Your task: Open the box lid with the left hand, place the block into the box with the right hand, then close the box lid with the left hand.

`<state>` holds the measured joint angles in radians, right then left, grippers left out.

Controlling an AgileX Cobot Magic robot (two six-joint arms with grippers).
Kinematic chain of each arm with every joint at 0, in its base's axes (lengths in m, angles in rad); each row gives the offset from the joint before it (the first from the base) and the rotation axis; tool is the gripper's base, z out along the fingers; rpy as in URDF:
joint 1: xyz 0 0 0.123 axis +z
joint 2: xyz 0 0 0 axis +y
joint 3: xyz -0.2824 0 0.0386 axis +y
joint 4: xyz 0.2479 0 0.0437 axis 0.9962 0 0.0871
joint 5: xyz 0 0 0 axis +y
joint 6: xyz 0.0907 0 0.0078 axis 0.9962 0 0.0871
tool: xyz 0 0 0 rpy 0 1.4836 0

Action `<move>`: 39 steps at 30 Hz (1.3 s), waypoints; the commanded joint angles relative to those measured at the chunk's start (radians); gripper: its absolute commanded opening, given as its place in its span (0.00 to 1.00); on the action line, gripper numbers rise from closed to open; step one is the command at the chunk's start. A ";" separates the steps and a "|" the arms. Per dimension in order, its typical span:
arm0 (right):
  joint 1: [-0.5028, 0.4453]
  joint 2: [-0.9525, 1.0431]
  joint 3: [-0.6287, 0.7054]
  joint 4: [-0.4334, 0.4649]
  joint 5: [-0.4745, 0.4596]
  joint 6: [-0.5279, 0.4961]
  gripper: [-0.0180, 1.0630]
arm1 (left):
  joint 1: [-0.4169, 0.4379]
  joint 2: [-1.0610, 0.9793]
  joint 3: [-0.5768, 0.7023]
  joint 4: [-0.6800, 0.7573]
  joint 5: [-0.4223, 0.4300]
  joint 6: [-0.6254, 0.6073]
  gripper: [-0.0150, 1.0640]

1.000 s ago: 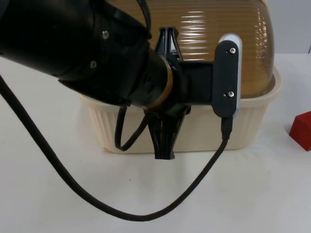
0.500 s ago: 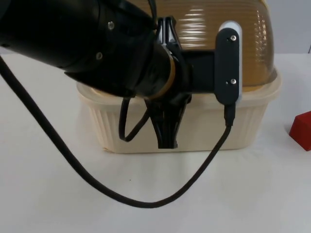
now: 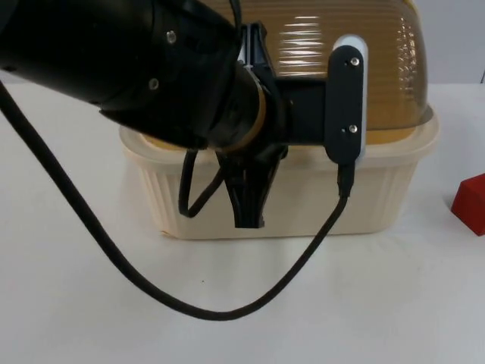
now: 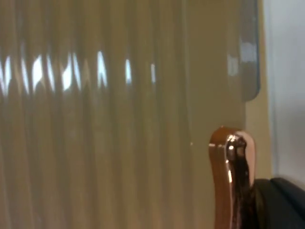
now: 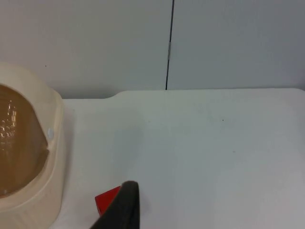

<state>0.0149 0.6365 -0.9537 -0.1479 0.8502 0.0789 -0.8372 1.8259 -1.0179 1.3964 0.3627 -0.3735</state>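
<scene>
A cream box (image 3: 379,197) with a ribbed brown see-through lid (image 3: 379,68) stands mid-table, and the lid is slightly raised at the front. My left gripper (image 3: 248,216) hangs over the box's front with its fingers drawn together. Seen from the left wrist, a shiny copper lid handle (image 4: 232,176) lies right against the black fingertip (image 4: 281,202), in front of the ribbed lid (image 4: 95,143). The red block (image 3: 471,203) lies on the table right of the box. The right gripper (image 5: 121,210) waits just above the red block (image 5: 107,200), with the box (image 5: 45,162) beside it.
The left arm's thick body (image 3: 129,68) covers the box's left half in the top view. White table (image 3: 379,303) stretches in front of the box and to its right. The grey partition wall (image 5: 214,43) closes off the table's far edge.
The left arm has shifted a little to the left and its fingertips have risen slightly along the box front. The lid's front edge has risen slightly too; the box and red block look unmoved.
</scene>
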 commanded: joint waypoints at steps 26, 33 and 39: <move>-0.003 -0.001 -0.005 -0.006 -0.009 -0.019 0.99 | 0.296 -0.001 -0.423 -1.366 0.208 1.354 0.01; -0.003 -0.001 -0.005 -0.004 -0.009 -0.017 0.99 | 0.301 -0.001 -0.442 -1.451 0.255 1.351 0.01; -0.003 -0.001 -0.005 -0.004 -0.009 -0.017 0.99 | 0.300 -0.017 -0.442 -1.580 0.407 1.306 0.01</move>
<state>0.0149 0.6383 -0.9537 -0.1479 0.8502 0.0688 -0.5356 1.8282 -1.4537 -0.1145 0.7144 0.9671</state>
